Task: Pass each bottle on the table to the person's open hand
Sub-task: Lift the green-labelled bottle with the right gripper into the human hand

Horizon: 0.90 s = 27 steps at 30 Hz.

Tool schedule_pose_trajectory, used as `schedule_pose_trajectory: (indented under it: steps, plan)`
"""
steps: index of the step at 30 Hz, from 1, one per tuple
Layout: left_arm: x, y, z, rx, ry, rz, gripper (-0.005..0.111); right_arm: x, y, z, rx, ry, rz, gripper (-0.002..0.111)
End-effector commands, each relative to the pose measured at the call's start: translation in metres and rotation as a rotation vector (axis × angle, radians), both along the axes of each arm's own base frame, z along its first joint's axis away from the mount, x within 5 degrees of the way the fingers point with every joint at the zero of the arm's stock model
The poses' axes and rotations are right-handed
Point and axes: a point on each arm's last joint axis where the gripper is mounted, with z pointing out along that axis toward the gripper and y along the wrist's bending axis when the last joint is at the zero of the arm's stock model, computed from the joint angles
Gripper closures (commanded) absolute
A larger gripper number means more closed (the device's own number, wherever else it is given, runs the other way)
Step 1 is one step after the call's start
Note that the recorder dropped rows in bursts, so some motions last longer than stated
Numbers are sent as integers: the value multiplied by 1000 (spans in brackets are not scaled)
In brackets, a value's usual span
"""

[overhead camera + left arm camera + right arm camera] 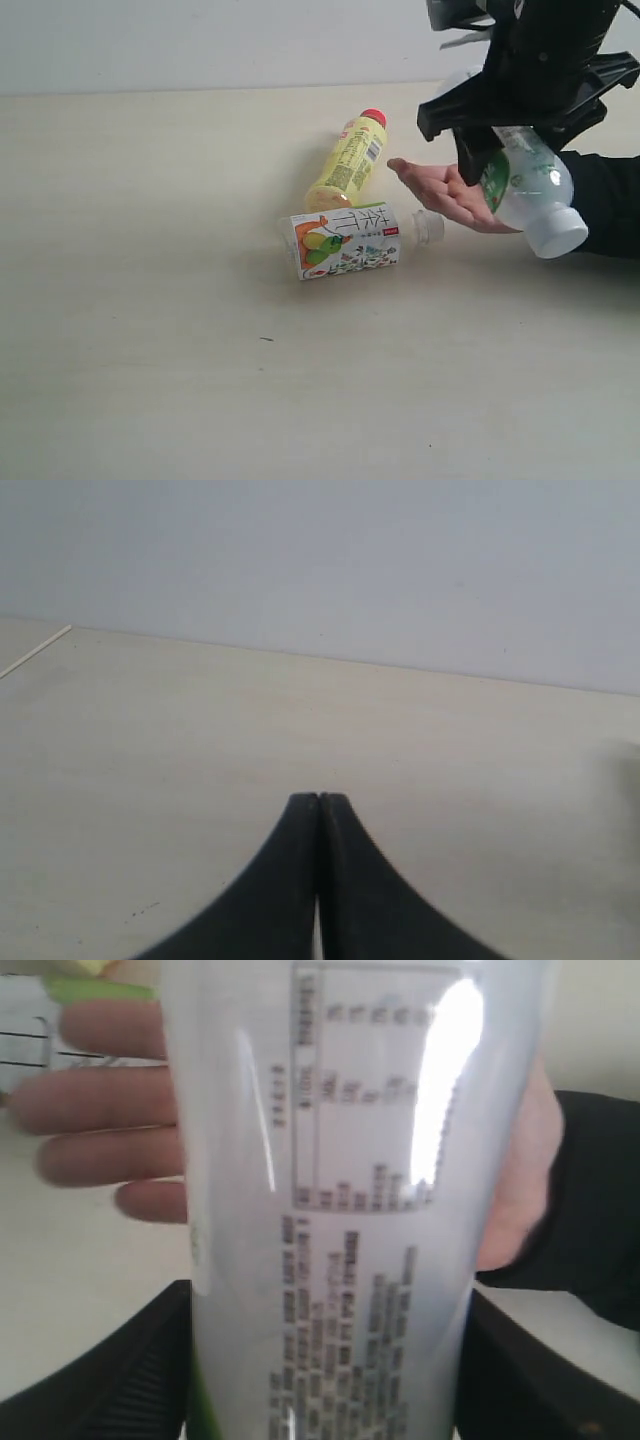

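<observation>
My right gripper is shut on a clear bottle with a white cap, held tilted with the cap low, just over the person's open hand. In the right wrist view the bottle fills the gap between the black fingers, with the hand behind it. A yellow bottle with a red cap and a bottle with a white fruit-picture label lie on the table, left of the hand. My left gripper is shut and empty above bare table.
The person's black sleeve reaches in from the right edge. A pale wall stands behind the table's far edge. My left arm does not show in the exterior view.
</observation>
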Motion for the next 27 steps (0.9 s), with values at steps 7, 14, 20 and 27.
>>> schedule_pose_trajectory:
  steps: [7,14,20,27]
  plan:
    - [0,0,0,6,-7,3,107,17,-3,-29,-93,42,-32,108]
    - [0,0,0,6,-7,3,107,22,0,-46,-108,88,-33,108]
    - [0,0,0,6,-7,3,107,25,2,-48,-94,73,-31,108]
    - [0,0,0,6,-7,3,107,25,2,-48,-90,66,-29,83]
